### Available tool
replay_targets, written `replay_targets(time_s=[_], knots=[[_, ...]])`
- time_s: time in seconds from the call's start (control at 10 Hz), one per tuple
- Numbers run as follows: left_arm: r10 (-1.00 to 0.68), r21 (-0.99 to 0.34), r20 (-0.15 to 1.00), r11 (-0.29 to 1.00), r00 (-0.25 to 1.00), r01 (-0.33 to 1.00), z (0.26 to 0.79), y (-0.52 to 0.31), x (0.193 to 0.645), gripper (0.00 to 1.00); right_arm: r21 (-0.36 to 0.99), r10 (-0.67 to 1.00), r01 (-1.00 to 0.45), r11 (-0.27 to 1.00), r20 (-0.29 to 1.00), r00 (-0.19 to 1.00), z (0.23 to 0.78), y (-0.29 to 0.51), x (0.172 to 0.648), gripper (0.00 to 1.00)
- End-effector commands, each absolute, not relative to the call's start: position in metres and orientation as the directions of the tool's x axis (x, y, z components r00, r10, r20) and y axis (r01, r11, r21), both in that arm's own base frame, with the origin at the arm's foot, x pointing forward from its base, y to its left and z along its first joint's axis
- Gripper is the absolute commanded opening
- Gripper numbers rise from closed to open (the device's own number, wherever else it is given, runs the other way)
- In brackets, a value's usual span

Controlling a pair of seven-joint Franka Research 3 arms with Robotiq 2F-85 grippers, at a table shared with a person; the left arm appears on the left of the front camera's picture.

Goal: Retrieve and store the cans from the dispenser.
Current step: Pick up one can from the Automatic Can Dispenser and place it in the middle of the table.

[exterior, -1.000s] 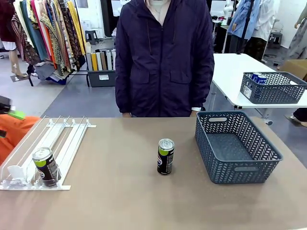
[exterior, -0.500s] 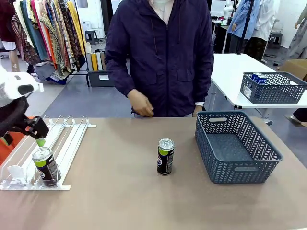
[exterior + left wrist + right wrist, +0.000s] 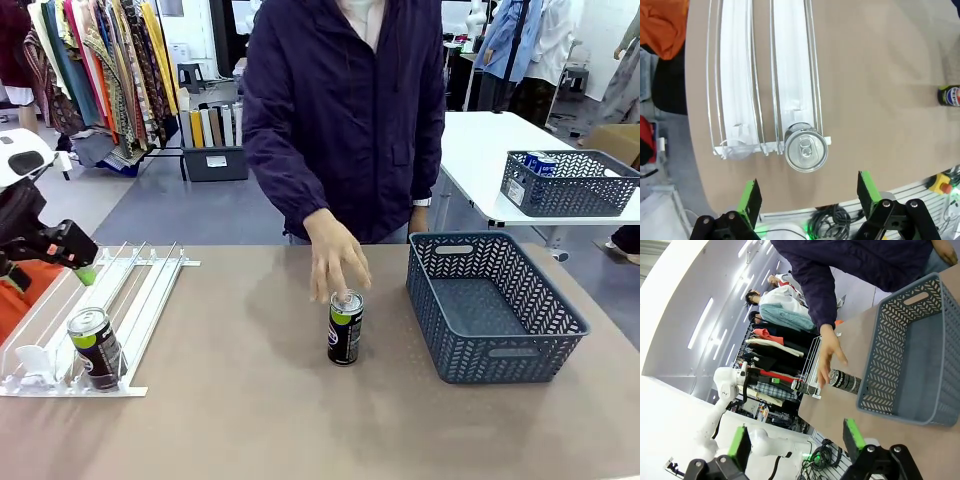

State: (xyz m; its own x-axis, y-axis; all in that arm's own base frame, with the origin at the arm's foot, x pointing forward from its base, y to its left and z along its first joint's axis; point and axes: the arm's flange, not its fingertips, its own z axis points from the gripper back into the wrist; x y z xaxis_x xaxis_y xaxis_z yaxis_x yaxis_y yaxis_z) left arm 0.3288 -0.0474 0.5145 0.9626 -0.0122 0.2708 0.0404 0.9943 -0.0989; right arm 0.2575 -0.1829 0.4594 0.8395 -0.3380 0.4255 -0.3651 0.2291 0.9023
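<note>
A dark can with a green-yellow band (image 3: 95, 348) stands at the low end of the white railed dispenser (image 3: 140, 290), against its stoppers. My left gripper (image 3: 85, 272) hovers open above the rack; in its wrist view the can's silver top (image 3: 806, 148) lies just ahead of the open gripper (image 3: 809, 195). A second dark can (image 3: 345, 328) stands mid-table, and a person's hand (image 3: 338, 265) touches its top. My right gripper (image 3: 796, 440) is open and empty, well back from that can (image 3: 845, 381) and the hand (image 3: 830, 352).
A dark grey lattice basket (image 3: 495, 305) stands empty at the table's right. Another basket with blue cans (image 3: 565, 180) sits on a white table behind. Orange cloth (image 3: 30, 275) lies left of the dispenser. The person stands at the far edge.
My left arm has come in from the left over the dispenser and descended slightly. The person leaned in and brought a hand down onto the middle can.
</note>
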Motion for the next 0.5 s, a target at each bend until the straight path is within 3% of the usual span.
replay_targets(time_s=[0.0, 0.4], knots=[[-0.012, -0.097, 0.268, 0.995, 0.963, 0.039, 0.514, -0.047, 0.329, 1.0, 0.9, -0.358, -0.382, 0.209, 0.434, 0.827, 0.464, -0.182, 0.261, 1.0], [0.016, -0.009, 0.163, 1.0, 0.986, -0.014, 0.459, -0.073, 0.346, 1.0, 0.9, -0.358, -0.382, 0.209, 0.434, 0.827, 0.464, -0.182, 0.261, 1.0]])
